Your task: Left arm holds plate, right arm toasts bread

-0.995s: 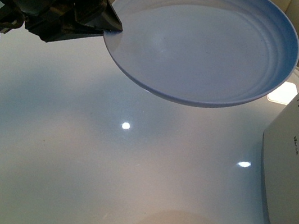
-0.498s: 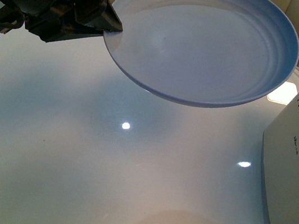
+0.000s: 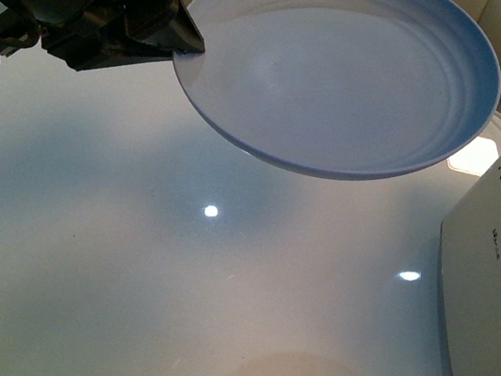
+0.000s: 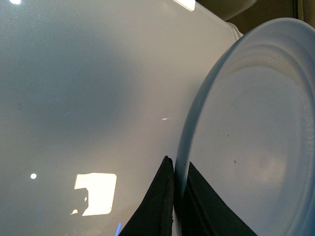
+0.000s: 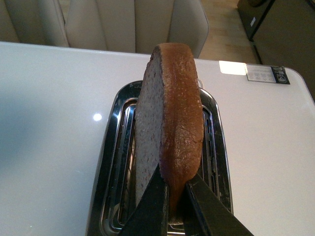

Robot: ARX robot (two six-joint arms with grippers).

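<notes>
My left gripper [image 3: 189, 45] is shut on the rim of the pale blue-grey plate [image 3: 344, 79] and holds it level above the white table at the back. In the left wrist view the black jaws pinch the plate's edge [image 4: 178, 169] from both sides; the plate [image 4: 246, 147] is empty. My right gripper [image 5: 173, 184] is shut on the bread [image 5: 170, 123], a brown-crusted slice held on edge just above the toaster's slots [image 5: 165, 162]. The right gripper and the bread are out of the front view.
The white toaster [image 3: 493, 284] with a chrome top stands at the table's right side, close under the plate's right rim. Beige chairs [image 5: 133, 24] stand behind the table's far edge. A glossy white table [image 3: 169, 280] with light reflections lies below.
</notes>
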